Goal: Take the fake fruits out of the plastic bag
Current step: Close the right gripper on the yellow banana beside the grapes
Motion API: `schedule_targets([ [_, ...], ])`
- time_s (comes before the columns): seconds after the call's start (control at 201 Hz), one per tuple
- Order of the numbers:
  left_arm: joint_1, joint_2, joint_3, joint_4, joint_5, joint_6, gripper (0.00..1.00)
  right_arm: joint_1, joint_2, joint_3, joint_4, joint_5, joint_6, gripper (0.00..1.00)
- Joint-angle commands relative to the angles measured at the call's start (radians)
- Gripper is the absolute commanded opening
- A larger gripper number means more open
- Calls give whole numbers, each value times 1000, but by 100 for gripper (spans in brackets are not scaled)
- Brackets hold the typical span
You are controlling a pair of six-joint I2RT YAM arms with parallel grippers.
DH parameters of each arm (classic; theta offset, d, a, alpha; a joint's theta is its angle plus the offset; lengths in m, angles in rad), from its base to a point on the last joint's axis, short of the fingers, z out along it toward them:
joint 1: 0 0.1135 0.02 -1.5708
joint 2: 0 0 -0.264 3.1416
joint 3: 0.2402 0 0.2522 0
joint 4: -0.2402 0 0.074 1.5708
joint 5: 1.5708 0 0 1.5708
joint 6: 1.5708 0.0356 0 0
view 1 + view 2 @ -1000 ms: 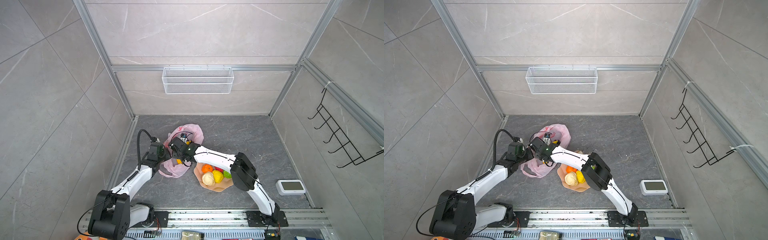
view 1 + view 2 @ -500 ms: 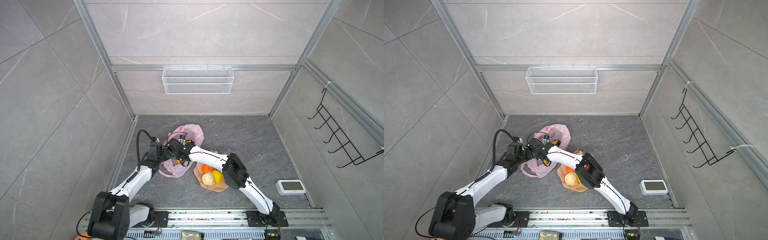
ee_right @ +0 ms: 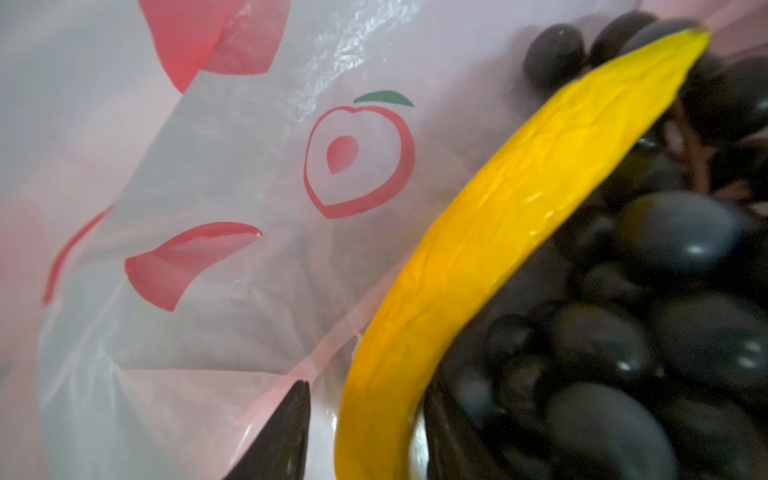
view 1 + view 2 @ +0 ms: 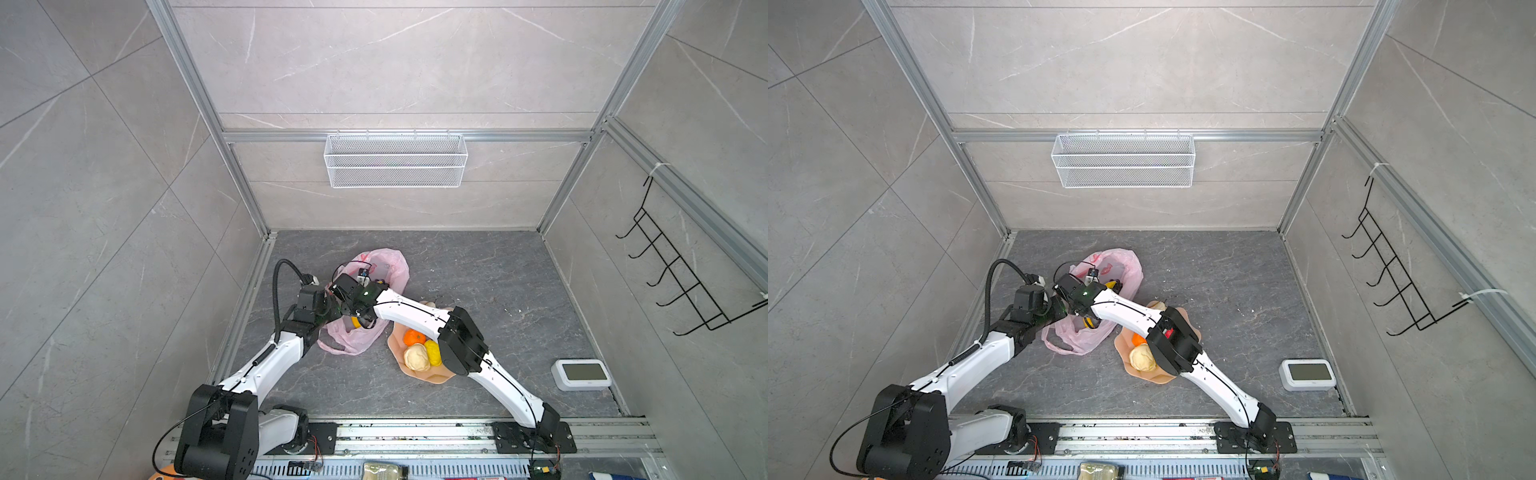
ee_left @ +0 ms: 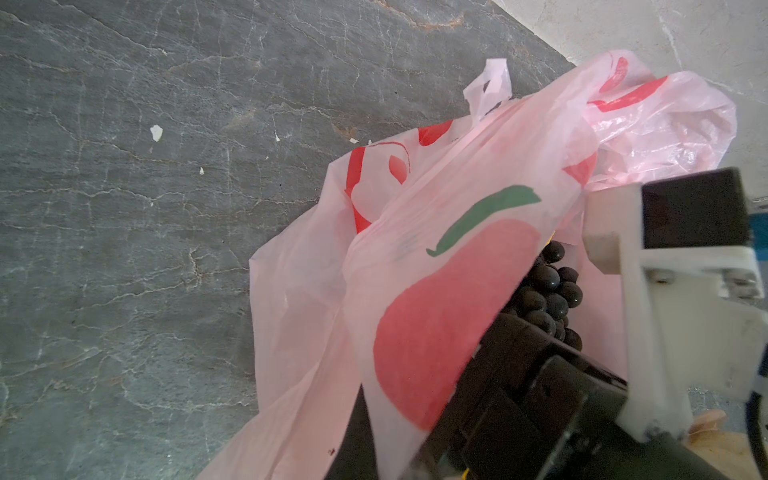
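Two fruits are in the bag (image 4: 386, 266) right now: a banana (image 3: 498, 232) lying against a bunch of dark grapes (image 3: 673, 237), both deep in the pink film. The bag lies crumpled on the counter (image 4: 498, 291), left of centre. The right tool (image 3: 365, 440) is inside it, jaws apart and straddling the banana's near end, with a sliver of film showing between one finger and the peel. The left tool (image 4: 326, 309) is clamped on the bag's edge, and the film runs taut from it. Just right of the bag, a peach plate (image 4: 432, 376) carries a tangerine (image 4: 414, 337), a yellow fruit (image 4: 432, 351) and a beige fruit (image 4: 417, 358), bunched together, partly under the right arm. A wire basket (image 4: 395, 160) hangs on the back wall. A white screen device (image 4: 581, 374) sits near the counter's right edge.
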Motion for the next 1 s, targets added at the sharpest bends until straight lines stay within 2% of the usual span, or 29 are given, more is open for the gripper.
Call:
schedule_targets([
  [0.0,-5,-26,-1,34,-16,-12,0,-7,61,75,-77,16,8,48],
  [0.229,-5,-35,-6,35,-21,-13,0,-16,116,147,-109,25,13,47],
  [0.478,-5,-33,-4,32,-30,-10,0,-21,98,138,-102,14,7,29],
  [0.637,-4,-10,4,24,-44,-13,0,-1,-13,27,2,-7,-44,21],
  [0.866,-3,17,14,21,-40,-13,0,6,-209,-242,210,-80,-75,20],
  [0.991,-3,17,12,27,-31,-15,0,7,-271,-311,263,-106,-98,20],
])
